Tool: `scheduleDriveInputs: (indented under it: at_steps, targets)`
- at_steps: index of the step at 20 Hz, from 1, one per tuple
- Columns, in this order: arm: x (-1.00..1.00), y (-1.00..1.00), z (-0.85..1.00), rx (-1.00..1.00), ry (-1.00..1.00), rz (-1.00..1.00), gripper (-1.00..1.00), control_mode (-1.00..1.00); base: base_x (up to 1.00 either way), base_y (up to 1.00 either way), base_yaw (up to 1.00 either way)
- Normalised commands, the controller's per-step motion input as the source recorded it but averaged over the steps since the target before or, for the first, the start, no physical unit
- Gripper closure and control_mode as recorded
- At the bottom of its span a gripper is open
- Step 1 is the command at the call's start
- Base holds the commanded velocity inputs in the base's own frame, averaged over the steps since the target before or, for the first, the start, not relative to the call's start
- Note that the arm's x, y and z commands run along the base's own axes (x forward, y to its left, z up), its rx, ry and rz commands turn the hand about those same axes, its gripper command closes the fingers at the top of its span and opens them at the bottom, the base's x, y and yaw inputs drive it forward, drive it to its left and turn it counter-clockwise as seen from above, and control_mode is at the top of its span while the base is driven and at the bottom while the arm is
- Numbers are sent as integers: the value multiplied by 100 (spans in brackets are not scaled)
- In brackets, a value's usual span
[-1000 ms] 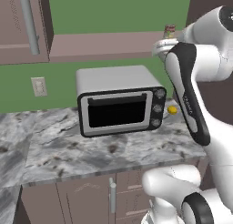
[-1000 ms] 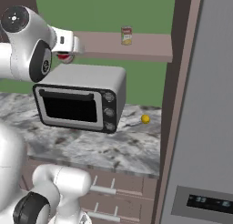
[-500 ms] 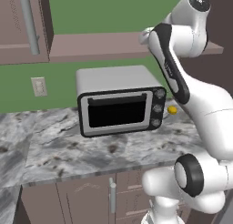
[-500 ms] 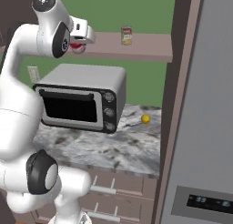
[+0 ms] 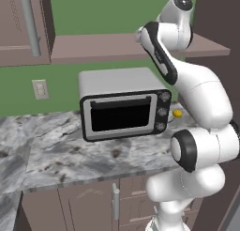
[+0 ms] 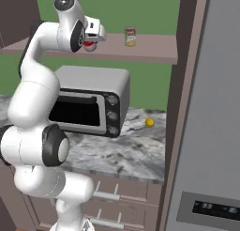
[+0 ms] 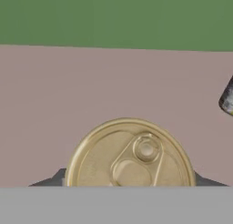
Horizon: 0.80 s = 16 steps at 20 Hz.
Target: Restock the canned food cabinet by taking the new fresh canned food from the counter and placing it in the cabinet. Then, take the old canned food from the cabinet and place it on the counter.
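Arm swung higher, tool (image 6: 89, 44) clamping red can (image 7: 130, 154) over shelf board (image 7: 68, 91), mottled can (image 6: 130, 37) apart

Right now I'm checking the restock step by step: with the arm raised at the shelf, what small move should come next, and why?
Probably lower the red-and-white can onto the shelf board and open the claw. The claw is shut on the can, which hangs at shelf height, left of the mottled can; in the hand view bare board lies beyond its gold lid.
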Motion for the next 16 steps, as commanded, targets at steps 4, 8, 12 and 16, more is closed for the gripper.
scheduleDriveInputs:
  at_steps: [4, 8, 12, 16]
  targets:
    - [100, 0, -19, -1, 4, 0, 100, -100, 0, 0, 0]
    - [81, 0, -26, -3, 2, 0, -100, -100, 0, 0, 0]
    - [40, 0, -19, -3, -2, 0, -100, -100, 0, 0, 0]
    - [39, 0, -15, 0, -6, 0, -100, -100, 0, 0, 0]
